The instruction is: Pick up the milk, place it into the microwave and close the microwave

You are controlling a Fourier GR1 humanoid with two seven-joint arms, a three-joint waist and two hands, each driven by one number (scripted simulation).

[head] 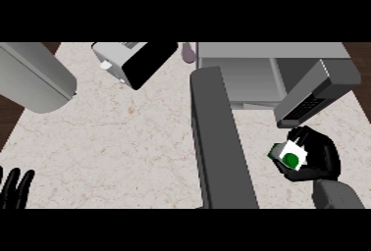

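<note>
- The robot's right hand (319, 157), black and at the end of a grey forearm, curls its fingers round a small white milk carton (290, 154) with a green round mark, on the near right side of the counter.
- The milk carton sits in that grasp just to the right of the microwave's open door (221, 142), a long dark grey slab swung out toward the near edge; whether the carton touches the counter cannot be told.
- The microwave (272, 56) stands at the far right of the pale marbled counter (123, 142), its grey cavity open, with a dark panel of buttons (308, 105) angled at its right side.
- The left hand (14, 188) shows at the near left edge, fingers straight and pointing up, resting and holding nothing.
- A white toaster (119, 56) with a black side stands at the far middle-left.
- A large grey cylinder (33, 76) lies across the far left corner.
- A small pale mauve object (188, 51) stands between the toaster and the microwave; its kind cannot be made out.
</note>
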